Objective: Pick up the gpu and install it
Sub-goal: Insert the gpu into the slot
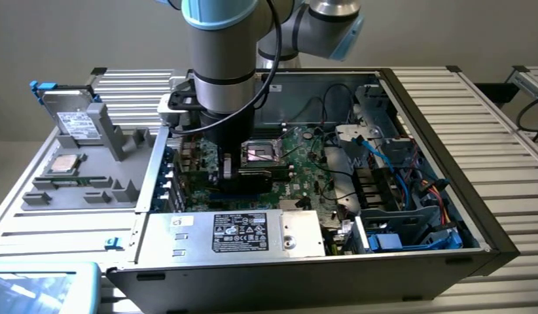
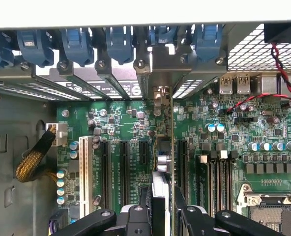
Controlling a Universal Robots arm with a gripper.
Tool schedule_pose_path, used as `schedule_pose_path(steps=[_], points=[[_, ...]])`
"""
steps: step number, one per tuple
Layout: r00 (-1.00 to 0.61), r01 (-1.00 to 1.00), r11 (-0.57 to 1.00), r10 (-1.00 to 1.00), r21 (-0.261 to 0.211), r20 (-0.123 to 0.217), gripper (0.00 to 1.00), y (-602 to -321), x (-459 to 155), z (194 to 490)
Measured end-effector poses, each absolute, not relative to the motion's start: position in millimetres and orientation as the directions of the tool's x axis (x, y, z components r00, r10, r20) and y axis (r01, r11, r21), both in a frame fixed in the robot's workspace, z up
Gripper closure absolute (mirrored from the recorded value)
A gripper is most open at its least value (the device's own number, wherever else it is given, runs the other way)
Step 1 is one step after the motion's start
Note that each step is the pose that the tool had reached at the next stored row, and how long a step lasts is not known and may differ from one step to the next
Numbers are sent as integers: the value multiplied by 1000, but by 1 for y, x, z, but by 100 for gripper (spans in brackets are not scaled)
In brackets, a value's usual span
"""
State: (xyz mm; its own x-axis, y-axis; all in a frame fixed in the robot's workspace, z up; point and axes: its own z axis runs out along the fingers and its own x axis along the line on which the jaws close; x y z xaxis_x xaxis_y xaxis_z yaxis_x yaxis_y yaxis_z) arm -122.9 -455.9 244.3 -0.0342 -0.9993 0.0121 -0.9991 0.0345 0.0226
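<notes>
In the wrist view the gpu (image 2: 163,164) is seen edge-on. It runs as a thin upright card from between my fingers to its silver bracket (image 2: 160,96) at the case's rear slot openings. It stands over the motherboard's black expansion slots (image 2: 141,152). My gripper (image 2: 162,219) is shut on the card's edge, with black fingers (image 2: 135,219) on either side. In the exterior view my gripper (image 1: 230,171) reaches down into the open computer case (image 1: 478,222), and the dark gpu (image 1: 258,176) is low over the green motherboard, just in front of the CPU socket (image 1: 262,152).
A silver power supply (image 1: 243,232) lies at the case's front. Blue cables and a drive cage (image 1: 409,196) are on the exterior view's right. A grey tray (image 1: 86,176) beside the case holds a silver drive (image 1: 77,121). A yellow braided cable (image 2: 35,157) and red-black wires (image 2: 283,73) flank the slots.
</notes>
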Motion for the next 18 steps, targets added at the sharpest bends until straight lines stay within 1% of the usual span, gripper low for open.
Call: schedule_pose_path(steps=[18], points=[[-26,-999,26,-1000,23,12,72,-456,-123,244]])
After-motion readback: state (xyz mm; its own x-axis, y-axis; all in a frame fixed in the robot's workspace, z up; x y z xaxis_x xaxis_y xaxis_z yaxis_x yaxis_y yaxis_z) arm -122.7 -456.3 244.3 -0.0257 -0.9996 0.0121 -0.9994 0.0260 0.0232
